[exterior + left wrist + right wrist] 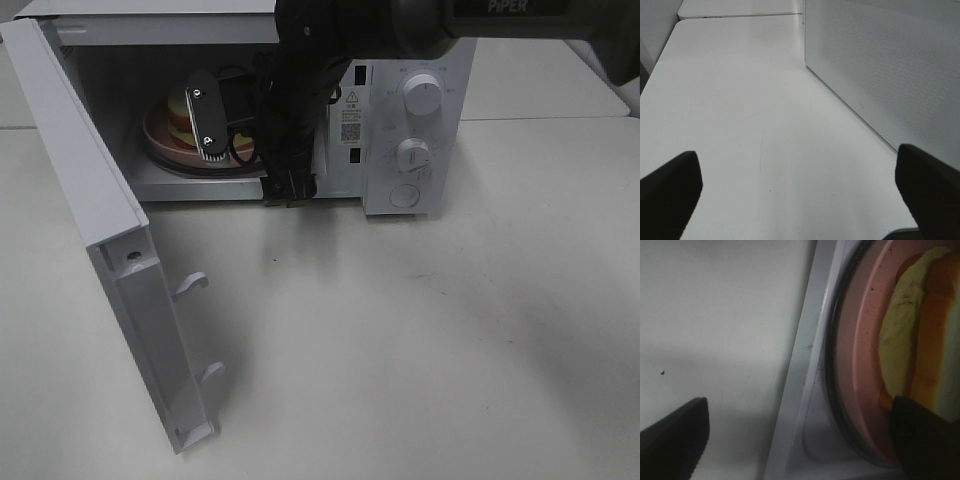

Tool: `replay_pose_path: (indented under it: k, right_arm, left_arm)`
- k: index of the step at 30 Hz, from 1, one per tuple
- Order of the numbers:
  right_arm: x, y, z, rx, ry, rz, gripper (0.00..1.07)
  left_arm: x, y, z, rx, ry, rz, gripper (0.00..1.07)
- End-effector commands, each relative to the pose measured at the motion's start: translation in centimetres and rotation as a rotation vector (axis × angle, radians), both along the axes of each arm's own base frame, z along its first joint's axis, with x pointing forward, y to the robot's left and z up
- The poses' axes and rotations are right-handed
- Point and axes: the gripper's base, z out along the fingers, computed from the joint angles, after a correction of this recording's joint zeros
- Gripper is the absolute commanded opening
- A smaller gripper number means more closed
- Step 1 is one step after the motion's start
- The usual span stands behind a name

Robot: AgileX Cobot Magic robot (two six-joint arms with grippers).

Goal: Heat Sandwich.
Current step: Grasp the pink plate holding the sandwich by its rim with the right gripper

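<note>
Sandwich (pixel 178 118), one, on one pink plate (pixel 160 148) inside one microwave (pixel 452 130)

Sandwich (pixel 180 110): white bread, golden-brown crust, pale green filling; is lying flat on a pink plate (pixel 158 142), sitting inside the open microwave (pixel 440 140).

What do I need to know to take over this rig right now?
Left gripper: open, empty, over the table beside the microwave.
Right gripper: open, at the microwave's mouth by the plate rim, holding nothing.
Sandwich: on the plate, inside the microwave.
Done: sandwich loaded.
Left: pull the right arm out, shut the door, set the dials.
</note>
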Motion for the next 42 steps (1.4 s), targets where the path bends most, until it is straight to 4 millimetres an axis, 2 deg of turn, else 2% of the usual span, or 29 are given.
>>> replay_pose_path:
  k: [1,22,28,36,42]
  right_arm:
    - [0.4,0.5,-0.4,0.001,0.004,-0.009,0.92]
    - [3.8,2.6,-2.4,-0.022,-0.025,-0.015,0.89]
    - [3.9,2.6,-3.4,-0.036,-0.008,-0.016,0.89]
    - [3.9,2.7,-3.6,-0.039,-0.014,0.0,0.87]
    - [3.9,2.7,-5.4,-0.063,0.011,0.018,0.86]
  left_arm:
    - [-0.3,0.0,0.0,-0.002,-0.035,0.006,1.01]
    - [-0.3,0.0,0.0,-0.002,-0.035,0.006,1.01]
    - [-0.3,0.0,0.0,-0.001,-0.035,0.007,1.01]
    - [-0.3,0.0,0.0,-0.001,-0.035,0.007,1.01]
    - [-0.3,0.0,0.0,-0.001,-0.035,0.007,1.01]
